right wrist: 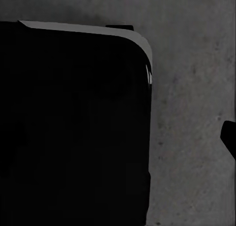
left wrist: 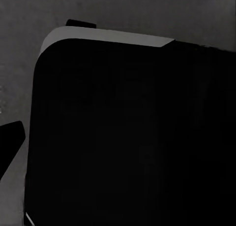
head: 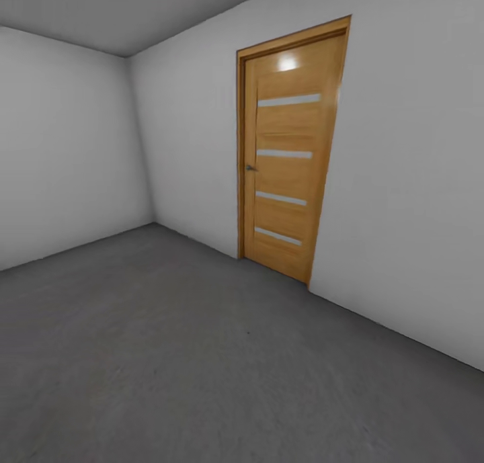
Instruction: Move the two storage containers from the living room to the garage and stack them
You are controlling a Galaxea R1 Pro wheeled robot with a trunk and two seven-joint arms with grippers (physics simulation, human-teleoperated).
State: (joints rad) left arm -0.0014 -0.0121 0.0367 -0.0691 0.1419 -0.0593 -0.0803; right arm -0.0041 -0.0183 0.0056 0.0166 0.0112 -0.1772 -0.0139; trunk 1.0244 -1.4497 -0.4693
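Floor (head: 168, 355) takes up the lower part of the head view: dark grey, mottled concrete, running from near the camera to the far walls. Walls (head: 410, 201) are plain white-grey; two meet in a corner at far left, under a grey ceiling (head: 134, 13). Door (head: 289, 154) sits in the right-hand wall, right of centre: light wood, closed, four pale horizontal strips, small dark handle (head: 251, 168) on its left edge, a light glare near its top. This matches the garage.

Both wrist views look down at the same grey concrete (left wrist: 19, 58). Each has a big black rounded-corner body (left wrist: 132, 137) with a pale top edge, part of the robot, covering most of the frame. A dark tip (left wrist: 11, 137) pokes in at the left wrist frame edge and another (right wrist: 229, 137) at the right wrist edge; can't tell whether either gripper is apart or together. Containers: can't tell where they are.
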